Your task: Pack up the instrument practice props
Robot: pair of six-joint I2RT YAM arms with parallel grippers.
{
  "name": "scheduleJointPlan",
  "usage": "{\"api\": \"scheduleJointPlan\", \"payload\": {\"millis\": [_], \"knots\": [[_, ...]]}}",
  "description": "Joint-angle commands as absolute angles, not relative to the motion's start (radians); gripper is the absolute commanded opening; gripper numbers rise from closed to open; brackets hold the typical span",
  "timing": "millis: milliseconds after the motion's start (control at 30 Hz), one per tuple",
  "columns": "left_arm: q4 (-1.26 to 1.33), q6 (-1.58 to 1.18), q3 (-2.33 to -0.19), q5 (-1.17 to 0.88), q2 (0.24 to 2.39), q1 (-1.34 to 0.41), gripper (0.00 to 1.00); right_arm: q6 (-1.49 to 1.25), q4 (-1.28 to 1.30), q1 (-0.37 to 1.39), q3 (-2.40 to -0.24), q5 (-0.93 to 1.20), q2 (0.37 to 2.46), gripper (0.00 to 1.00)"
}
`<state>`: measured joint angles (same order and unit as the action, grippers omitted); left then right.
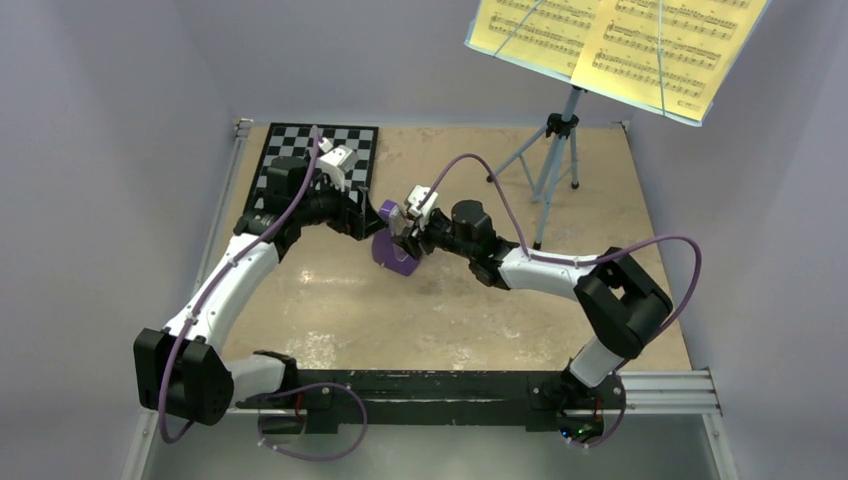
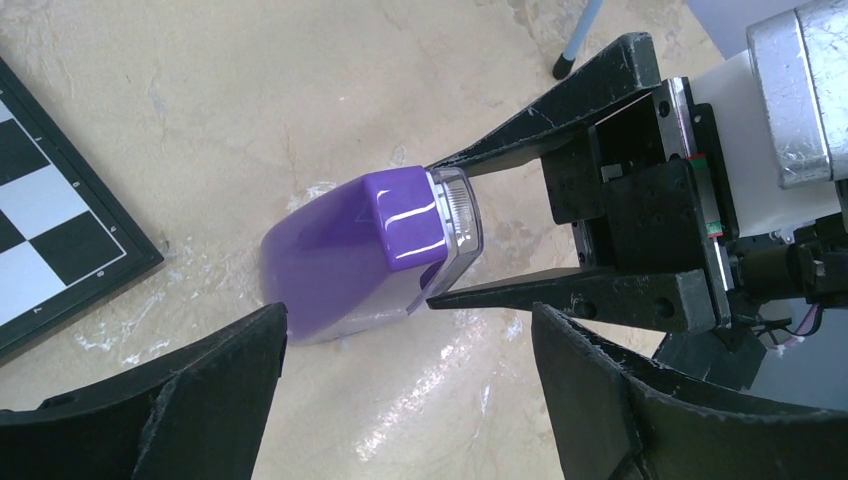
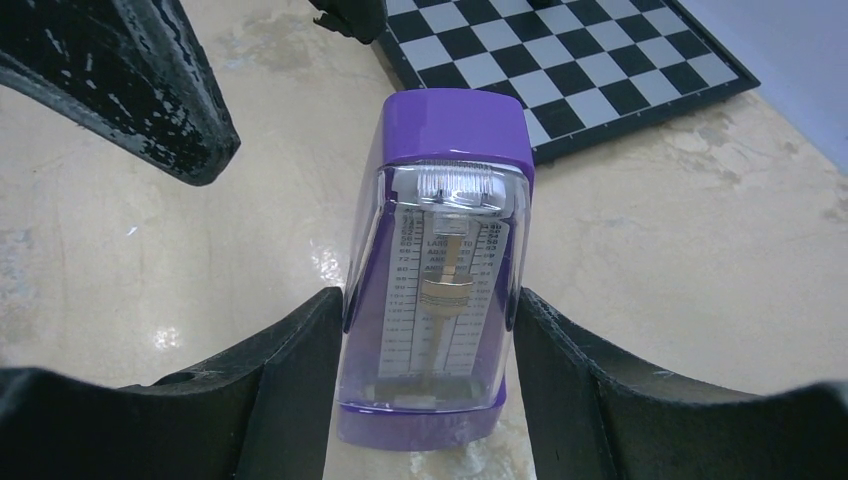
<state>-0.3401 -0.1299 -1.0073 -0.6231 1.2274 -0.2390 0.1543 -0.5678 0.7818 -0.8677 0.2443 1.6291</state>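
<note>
Gripping a small purple pyramid metronome (image 3: 450, 130) by its two sides, the right pincer (image 3: 428, 320) holds it tilted near the middle of the tabletop (image 1: 450, 310). The left pincer (image 2: 410, 340) hovers just beside it, jaws spread wide, holding nothing. A light blue tripod music stand (image 1: 553, 165) at the far right corner bears yellow printed sheet music (image 1: 640, 50). A black-and-white checkerboard (image 1: 300, 150) lies at the far left corner.
</note>
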Motion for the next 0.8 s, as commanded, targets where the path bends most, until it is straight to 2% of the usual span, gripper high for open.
{"api": "scheduleJointPlan", "payload": {"millis": [0, 400, 600, 767], "knots": [[-0.313, -0.107, -0.996, -0.654, 1.192, -0.214, 0.96, 0.183, -0.579, 0.79, -0.882, 0.236, 1.654, 0.0], [-0.297, -0.12, -1.025, -0.657, 1.192, -0.207, 0.96, 0.261, -0.26, 0.792, -0.963, 0.258, 1.671, 0.0], [-0.267, -0.161, -1.033, -0.634, 1.181, -0.217, 0.96, 0.305, -0.207, 0.792, -0.978, 0.263, 1.685, 0.0], [-0.213, -0.233, -1.009, -0.471, 1.206, -0.288, 0.97, 0.29, -0.239, 0.793, -0.971, 0.257, 1.699, 0.0]]}}
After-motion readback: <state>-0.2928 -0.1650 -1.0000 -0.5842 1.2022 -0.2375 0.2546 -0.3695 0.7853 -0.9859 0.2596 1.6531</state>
